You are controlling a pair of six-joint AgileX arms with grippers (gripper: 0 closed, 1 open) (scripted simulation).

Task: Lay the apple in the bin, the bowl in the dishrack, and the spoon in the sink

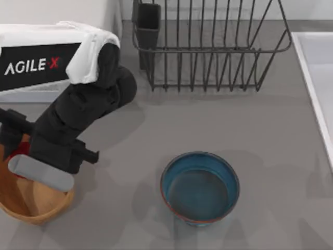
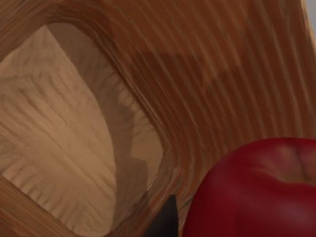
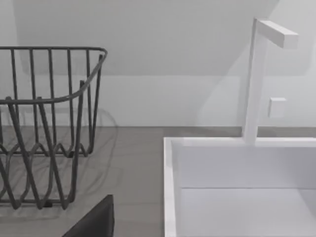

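At the near left corner of the grey counter (image 1: 260, 130), the bin (image 1: 31, 205) sits under my left arm, whose wrist reaches down over its opening. In the left wrist view the apple (image 2: 256, 192) lies close against the camera, right beside the ribbed inner wall of the bin (image 2: 207, 64), with the pale floor of the bin below it; a dark tip of the left pincer (image 2: 165, 222) shows just beside the fruit, but I cannot tell whether that pincer is grasping the apple or has let go. In the top view a sliver of red (image 1: 18, 171) peeks out beside the wrist, over the bin. Near the middle of the counter, well apart from the bin, the bowl (image 1: 200, 187) stands upright. Farther back, the dishrack (image 1: 208, 49) stands at the far edge with its black cup (image 1: 148, 23) at its far left corner. The sink (image 1: 317, 78) runs along the right side, and the right wrist view shows its white rim (image 3: 170, 187) and a white tap (image 3: 256, 74) at its far edge.
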